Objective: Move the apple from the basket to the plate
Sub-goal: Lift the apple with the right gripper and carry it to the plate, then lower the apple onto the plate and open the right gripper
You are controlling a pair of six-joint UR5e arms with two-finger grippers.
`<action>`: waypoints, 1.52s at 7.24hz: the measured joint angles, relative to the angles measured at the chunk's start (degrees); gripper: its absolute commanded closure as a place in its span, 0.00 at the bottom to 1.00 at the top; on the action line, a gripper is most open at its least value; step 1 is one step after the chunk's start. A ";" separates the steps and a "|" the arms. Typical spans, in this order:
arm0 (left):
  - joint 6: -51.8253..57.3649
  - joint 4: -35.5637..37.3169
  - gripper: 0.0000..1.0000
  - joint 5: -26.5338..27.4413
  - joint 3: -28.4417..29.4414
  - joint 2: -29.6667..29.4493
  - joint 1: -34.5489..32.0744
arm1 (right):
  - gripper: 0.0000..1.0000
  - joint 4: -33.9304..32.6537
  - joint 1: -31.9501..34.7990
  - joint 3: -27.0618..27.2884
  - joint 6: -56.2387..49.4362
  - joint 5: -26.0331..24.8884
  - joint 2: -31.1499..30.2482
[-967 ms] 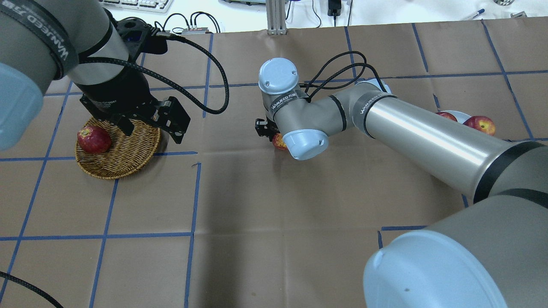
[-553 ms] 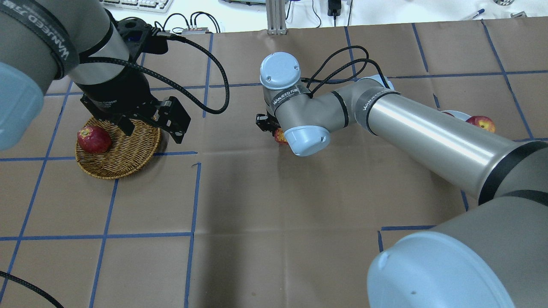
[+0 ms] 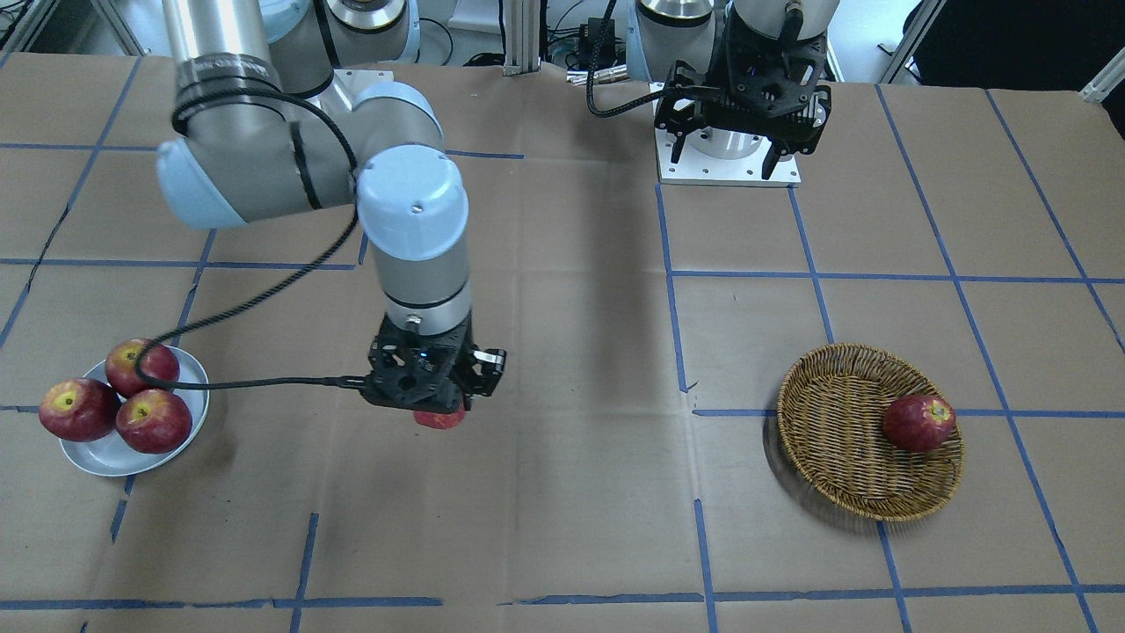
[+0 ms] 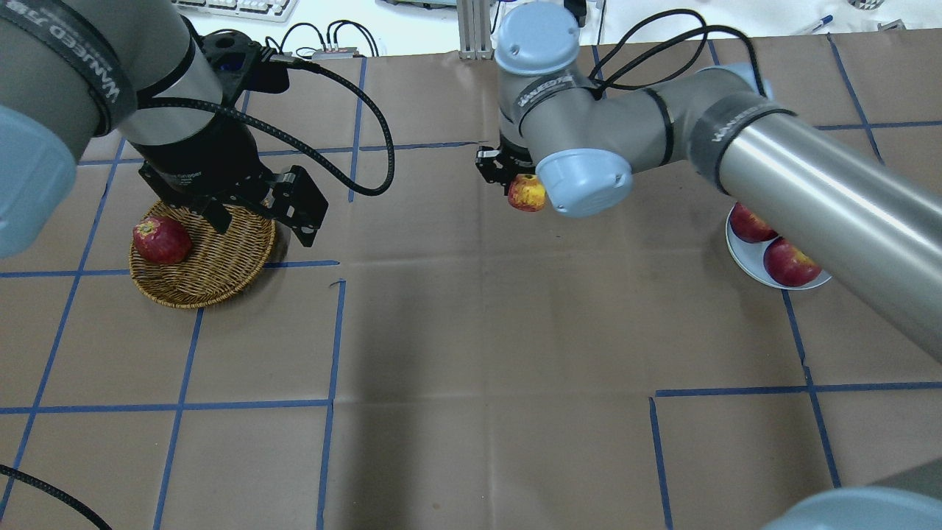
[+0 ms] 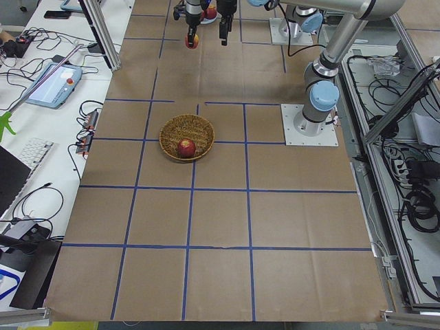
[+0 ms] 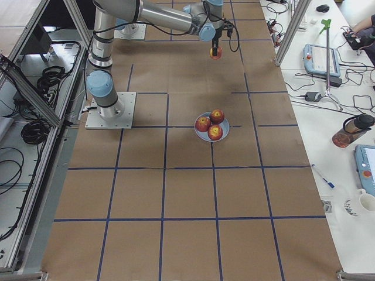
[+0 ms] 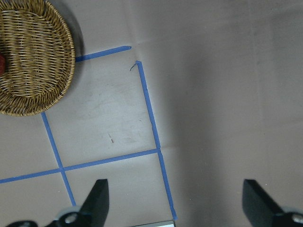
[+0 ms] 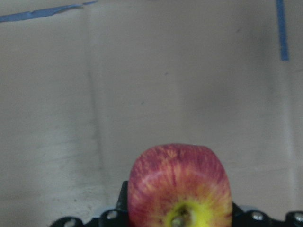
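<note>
Heads up, the big change over the last second: your right gripper [image 4: 515, 180] has come up off the table and swung a bit toward the plate side, and the apple [image 4: 527, 193] came up with it. A second ago it sat low, just above the brown paper; now it hangs clear in the air. I'd read that as the pickup holding, and you're into the carry leg.

The jaws are clamped on the apple from both sides. In the right wrist view it fills the bottom of the frame, yellow stem end facing the camera, tucked right between the fingers and poking out below them.

It's over the middle of the table [image 4: 471, 331], between the basket [image 3: 844, 475] and the plate [image 3: 88, 462], well apart from both. The plate already carries three apples [image 3: 142, 365], so the free spot looks tight to me.

Your left gripper [image 4: 257, 217] is spread wide with nothing in it, parked high near its own arm's base. One dark apple [image 3: 918, 422] sits in the basket.
</note>
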 measured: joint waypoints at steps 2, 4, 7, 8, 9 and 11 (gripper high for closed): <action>0.00 0.02 0.01 -0.02 -0.05 -0.03 0.00 | 0.60 5.81 -9.61 1.30 -12.27 -0.15 -5.62; -0.02 0.04 0.01 -0.08 -0.05 -0.07 0.00 | 0.60 7.22 -18.72 4.09 -24.38 -0.39 -9.54; -0.05 0.01 0.01 -0.09 -0.05 -0.07 0.00 | 0.60 7.11 -31.53 8.47 -41.07 0.25 -10.89; -0.07 0.02 0.01 -0.09 -0.05 -0.11 0.00 | 0.60 6.33 -34.61 9.46 -45.43 0.61 -10.59; -0.08 0.06 0.01 -0.09 -0.05 -0.14 0.00 | 0.60 5.29 -36.87 9.89 -48.26 1.33 -9.81; -0.07 0.06 0.01 -0.09 -0.05 -0.14 -0.01 | 0.60 2.56 -38.67 10.21 -50.91 2.33 -6.67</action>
